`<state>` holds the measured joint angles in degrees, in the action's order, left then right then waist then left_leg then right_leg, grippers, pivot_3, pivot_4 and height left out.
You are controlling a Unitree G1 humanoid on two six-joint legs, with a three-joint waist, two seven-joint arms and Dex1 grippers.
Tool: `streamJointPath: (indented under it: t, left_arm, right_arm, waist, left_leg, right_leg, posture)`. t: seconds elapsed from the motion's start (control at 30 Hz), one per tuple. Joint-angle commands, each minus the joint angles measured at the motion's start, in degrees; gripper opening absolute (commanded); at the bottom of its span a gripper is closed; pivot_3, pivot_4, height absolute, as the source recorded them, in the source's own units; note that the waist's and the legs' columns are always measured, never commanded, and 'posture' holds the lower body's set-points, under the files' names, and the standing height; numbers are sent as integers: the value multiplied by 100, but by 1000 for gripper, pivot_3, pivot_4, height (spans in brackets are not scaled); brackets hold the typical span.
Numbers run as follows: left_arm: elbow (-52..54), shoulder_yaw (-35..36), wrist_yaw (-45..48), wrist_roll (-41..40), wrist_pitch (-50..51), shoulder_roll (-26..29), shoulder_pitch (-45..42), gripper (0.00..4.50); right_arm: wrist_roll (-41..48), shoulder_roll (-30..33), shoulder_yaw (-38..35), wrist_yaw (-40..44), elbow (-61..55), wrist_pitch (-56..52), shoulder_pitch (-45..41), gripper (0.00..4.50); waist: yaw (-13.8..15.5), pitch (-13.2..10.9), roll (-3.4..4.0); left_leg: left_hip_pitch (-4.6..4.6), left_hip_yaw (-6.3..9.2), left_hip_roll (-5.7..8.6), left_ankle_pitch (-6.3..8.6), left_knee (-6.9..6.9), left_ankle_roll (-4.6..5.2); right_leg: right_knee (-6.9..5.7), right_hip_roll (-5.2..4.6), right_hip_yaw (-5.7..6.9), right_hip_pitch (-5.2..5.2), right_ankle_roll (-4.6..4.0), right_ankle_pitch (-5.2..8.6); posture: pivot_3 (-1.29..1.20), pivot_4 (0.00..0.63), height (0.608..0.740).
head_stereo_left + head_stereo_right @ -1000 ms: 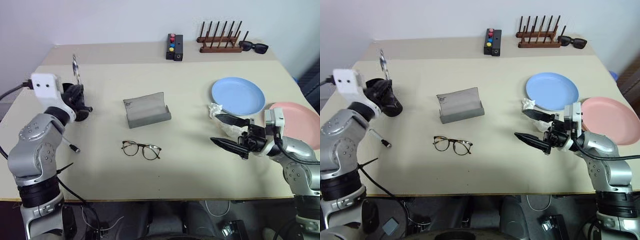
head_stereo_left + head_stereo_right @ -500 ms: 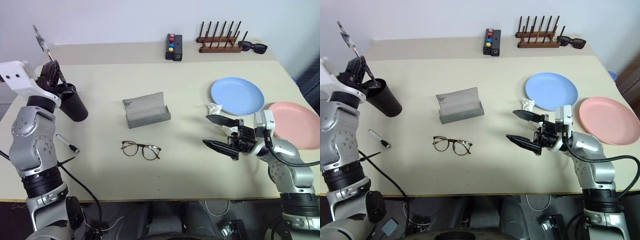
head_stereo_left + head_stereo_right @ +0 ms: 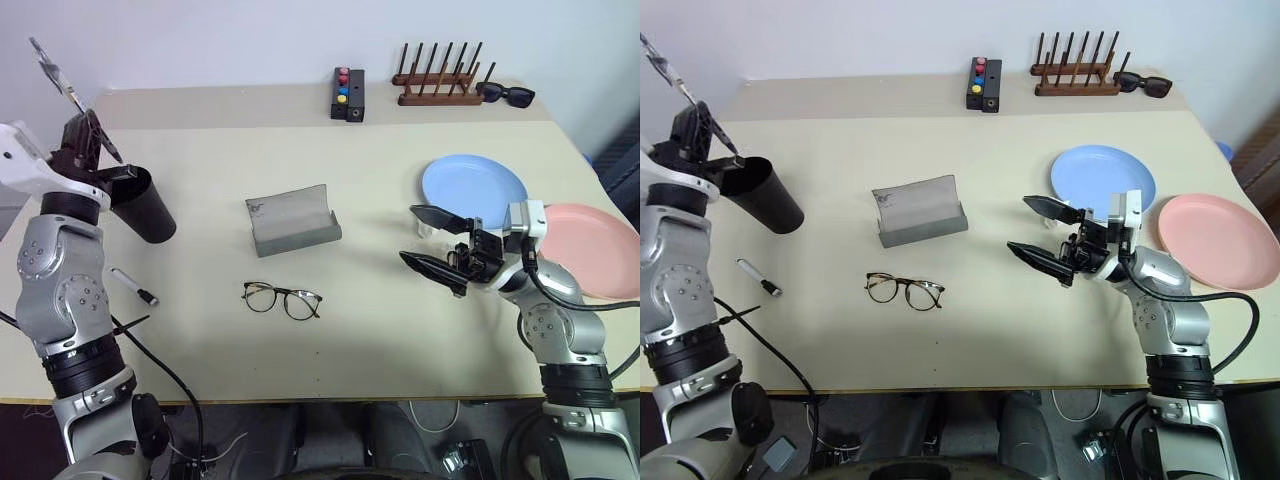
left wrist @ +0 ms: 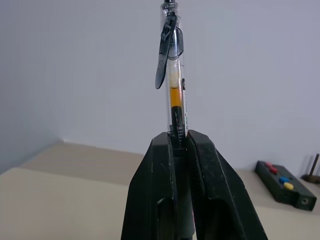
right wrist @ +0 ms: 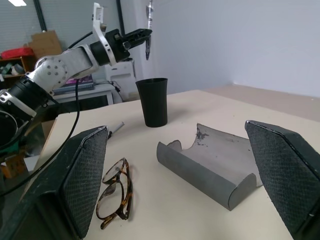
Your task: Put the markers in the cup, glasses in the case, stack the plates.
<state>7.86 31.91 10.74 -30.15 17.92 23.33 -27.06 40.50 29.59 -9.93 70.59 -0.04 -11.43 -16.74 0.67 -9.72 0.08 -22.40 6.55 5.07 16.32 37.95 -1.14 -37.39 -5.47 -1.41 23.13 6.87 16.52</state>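
Two hands in shot, head views first. L hand point(image 3: 85, 135) raised over the far-left part of the bench point(image 3: 400, 330), fingers pressed together on a pen point(image 3: 62, 80) w/ clear barrel, which sticks up and away past the fingertips. Black cup point(image 3: 143, 205) sits just below and beside L hand, upright on bench, rim close to the fingers; contact can't be told. One marker point(image 3: 132, 286) lies flat on bench nearer the robot than the cup, well below L hand, apart from it. R hand point(image 3: 432, 241) held above bench, fingers spread wide, nothing between them, tips pointing toward bench centre. Blue plate point(image 3: 475, 190) just behind R hand; pink plate point(image 3: 590, 245) further out to its right, the two plates side by side, not stacked. Grey case point(image 3: 292, 221) lies open at mid-bench, ahead of R hand's tips, well apart. Glasses point(image 3: 282, 298) lie on bench nearer the robot than the case, outside it, between the two hands. Far edge: button box point(image 3: 349, 94), wooden rack point(image 3: 440, 80), sunglasses point(image 3: 508, 94).

L wrist view: L hand's fingers point(image 4: 160, 200) clamp the pen's lower barrel; clip end up, amber ink visible. Button box at far side.

R wrist view: R hand's fingers point(image 5: 82, 170) stand wide apart, empty. Between them, on bench: case open, glasses to the side of it, cup upright beyond, marker near cup's base. L hand seen high above cup w/ pen hanging tip-down.
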Motion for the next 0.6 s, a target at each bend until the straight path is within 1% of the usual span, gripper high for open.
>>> streamJointPath:
  t: [0.03, 0.17, 0.3, 0.6]
  left_arm:
    - [40, 238, -26, -62, -343, 142, -68, 12]
    - [-48, 263, 74, 101, -640, 347, 43, 12]
    - [-200, 51, 235, 526, -1088, 560, 228, 12]
    - [-393, -197, 332, 1161, -1779, 619, 651, 12]
  right_arm:
    - [109, -49, -99, -9, -121, 23, -36, 4500]
    - [120, -39, -99, -7, -128, 11, -10, 4500]
    - [122, -22, -110, -8, -131, -1, 0, 4500]
    - [121, 18, -129, 5, -119, -18, -7, 4500]
  waist:
    - [-1, 0, 0]
    - [-1, -1, -1]
    - [-3, 0, -1]
    - [-3, 0, -2]
  left_leg:
    - [0, 0, 0, 0, 0, 0]
    - [0, 0, 0, 0, 0, 0]
    - [0, 0, 0, 0, -2, 0]
    - [-1, 0, -1, 0, -3, 0]
  right_leg:
    - [0, 0, 0, 0, 0, 0]
    - [0, 0, 0, 1, 0, 0]
    - [0, 0, -1, 2, 0, 0]
    - [1, -3, -1, 3, 0, 0]
  posture:
    - [0, 150, 740]
    - [0, 150, 740]
    - [0, 150, 740]
    - [0, 150, 740]
